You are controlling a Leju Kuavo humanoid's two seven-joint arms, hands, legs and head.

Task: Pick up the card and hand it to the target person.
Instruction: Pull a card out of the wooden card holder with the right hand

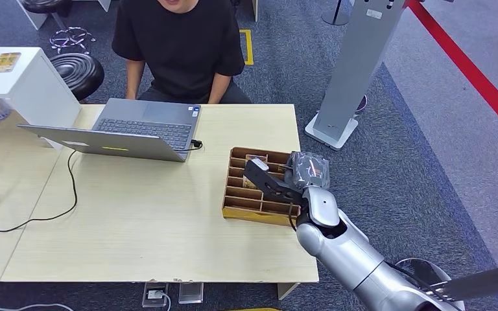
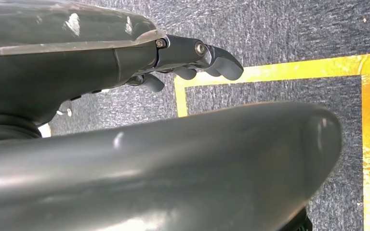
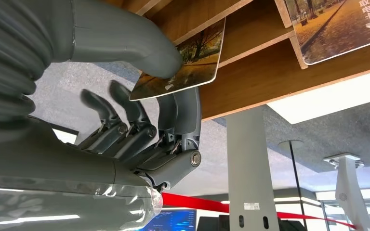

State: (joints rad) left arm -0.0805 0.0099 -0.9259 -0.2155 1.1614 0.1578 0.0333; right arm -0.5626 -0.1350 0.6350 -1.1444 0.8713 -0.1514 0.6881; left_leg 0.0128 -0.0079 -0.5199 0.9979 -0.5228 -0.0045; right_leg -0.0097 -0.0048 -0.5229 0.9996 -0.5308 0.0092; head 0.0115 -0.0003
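In the head view the right hand (image 1: 279, 184) covers part of the wooden tray (image 1: 237, 194), so the card it pinches cannot be made out there. The person (image 1: 176, 45) is cut off at the top edge. In the right wrist view a second card (image 3: 339, 26) runs off the picture's edge, its print "取电卡" still readable.

An open grey laptop (image 1: 139, 129) sits on the pale wooden counter (image 1: 136, 214), its black cable (image 1: 52, 207) trailing across the top toward the near left. Two black stools (image 1: 78, 71) stand on the grey carpet beside a white side unit (image 1: 23, 81) that carries a small yellowish item. To the right rise a grey stand on a white base (image 1: 353, 71) and a red barrier belt (image 1: 473, 71), with yellow tape (image 2: 289, 72) marking the carpet.
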